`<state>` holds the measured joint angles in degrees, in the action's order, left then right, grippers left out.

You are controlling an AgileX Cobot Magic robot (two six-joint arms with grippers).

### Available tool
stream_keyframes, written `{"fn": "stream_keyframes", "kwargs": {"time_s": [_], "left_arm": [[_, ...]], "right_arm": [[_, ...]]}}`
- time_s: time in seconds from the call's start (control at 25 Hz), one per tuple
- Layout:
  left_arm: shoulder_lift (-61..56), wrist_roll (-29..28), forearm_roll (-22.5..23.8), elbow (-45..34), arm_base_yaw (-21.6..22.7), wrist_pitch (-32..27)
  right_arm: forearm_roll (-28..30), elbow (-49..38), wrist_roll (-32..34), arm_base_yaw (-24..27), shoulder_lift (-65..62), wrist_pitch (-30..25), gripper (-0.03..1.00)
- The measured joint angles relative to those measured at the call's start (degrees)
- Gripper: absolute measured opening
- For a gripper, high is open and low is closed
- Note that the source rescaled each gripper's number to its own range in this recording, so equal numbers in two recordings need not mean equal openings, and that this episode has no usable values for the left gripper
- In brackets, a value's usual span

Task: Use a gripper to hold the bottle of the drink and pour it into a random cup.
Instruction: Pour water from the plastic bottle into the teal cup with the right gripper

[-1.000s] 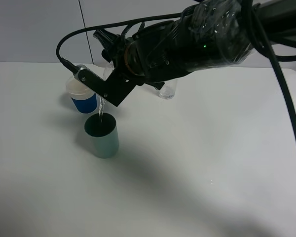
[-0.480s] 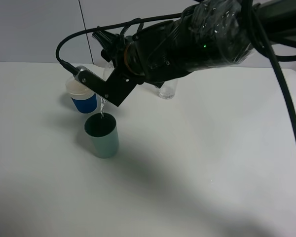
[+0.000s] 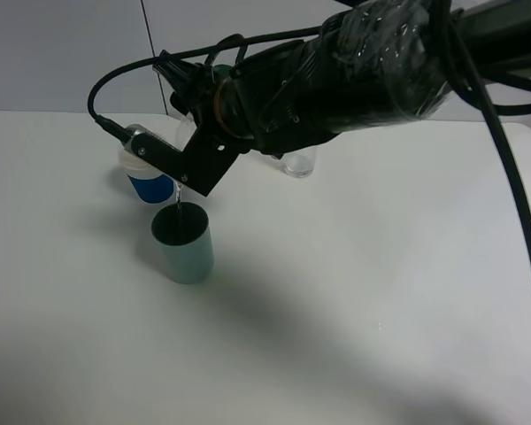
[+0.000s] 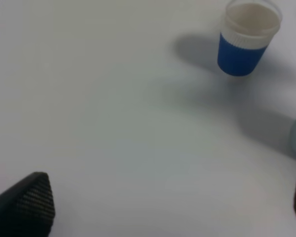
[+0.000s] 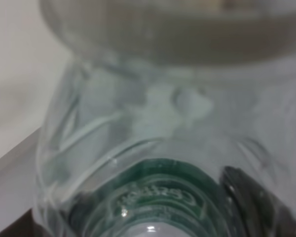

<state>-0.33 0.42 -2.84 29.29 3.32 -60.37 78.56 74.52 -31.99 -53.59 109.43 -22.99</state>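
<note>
Much bare table (image 3: 380, 292) lies beside the cup (image 3: 188, 252).

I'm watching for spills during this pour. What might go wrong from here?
The thin stream enters the teal cup near its far rim; slight drift of the bottle could spill onto the table. The blue-sleeved paper cup stands close behind, so the low arm might knock it.

We note soft, even light on the white table (image 3: 380, 292), a broad diffuse shadow running near and right from the cup (image 3: 185, 251), small glints on the arm's plastic wrap (image 3: 382, 55), and the bottle (image 5: 153, 143) filling the right wrist view, blurred.
</note>
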Motion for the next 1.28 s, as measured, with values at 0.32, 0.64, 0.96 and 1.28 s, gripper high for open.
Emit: {"fn": "stream_keyframes", "kwargs": {"time_s": [0.32, 0.64, 0.96, 1.28], "left_arm": [[0.0, 0.0, 0.0, 0.0, 0.0, 0.0], [0.0, 0.0, 0.1, 0.0, 0.0, 0.0], [0.0, 0.0, 0.1, 0.0, 0.0, 0.0], [0.0, 0.0, 0.1, 0.0, 0.0, 0.0]], "right_arm": [[4.0, 0.0, 0.0, -0.8, 0.0, 0.1, 0.0], [6.6, 0.0, 0.0, -0.8, 0.0, -1.0, 0.0], [10.0, 0.0, 0.0, -1.2, 0.0, -1.3, 0.0], [14.9, 1.5, 0.9, -2.5, 0.0, -1.2, 0.0]]}}
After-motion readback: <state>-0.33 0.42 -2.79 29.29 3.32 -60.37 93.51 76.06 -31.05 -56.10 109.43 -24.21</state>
